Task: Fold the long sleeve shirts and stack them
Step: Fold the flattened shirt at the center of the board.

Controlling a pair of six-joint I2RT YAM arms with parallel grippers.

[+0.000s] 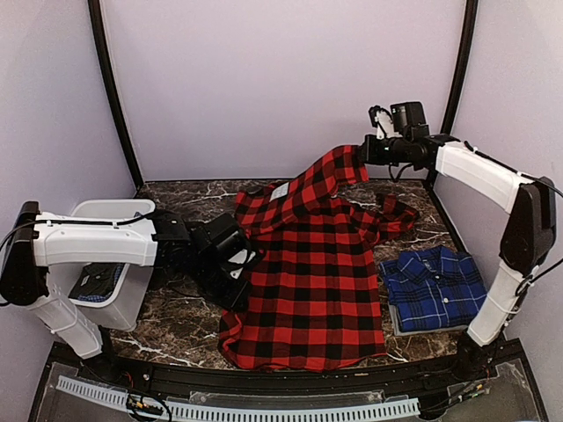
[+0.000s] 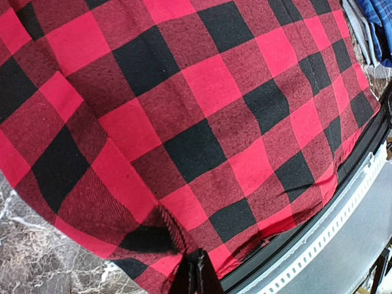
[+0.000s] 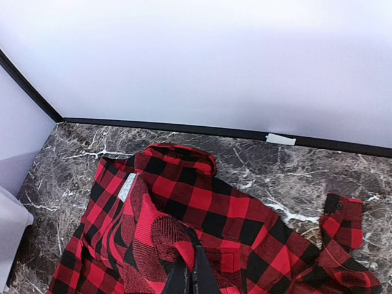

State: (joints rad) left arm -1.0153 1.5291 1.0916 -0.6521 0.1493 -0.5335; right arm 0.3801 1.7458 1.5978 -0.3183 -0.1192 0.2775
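The red-and-black checked shirt (image 1: 312, 272) lies spread over the middle of the marble table. My right gripper (image 1: 365, 151) is shut on its fabric near the shoulder and holds that part lifted above the back of the table; the pinched cloth (image 3: 177, 242) bunches at the fingers. My left gripper (image 1: 239, 264) is shut on the shirt's left edge, low over the table, with the cloth (image 2: 184, 135) filling its view. The blue-and-navy plaid shirt (image 1: 433, 288) lies folded at the right front.
A white bin (image 1: 110, 264) stands at the left under my left arm. The table's front rail (image 2: 318, 226) runs close to the shirt's hem. Purple walls close in the back and sides.
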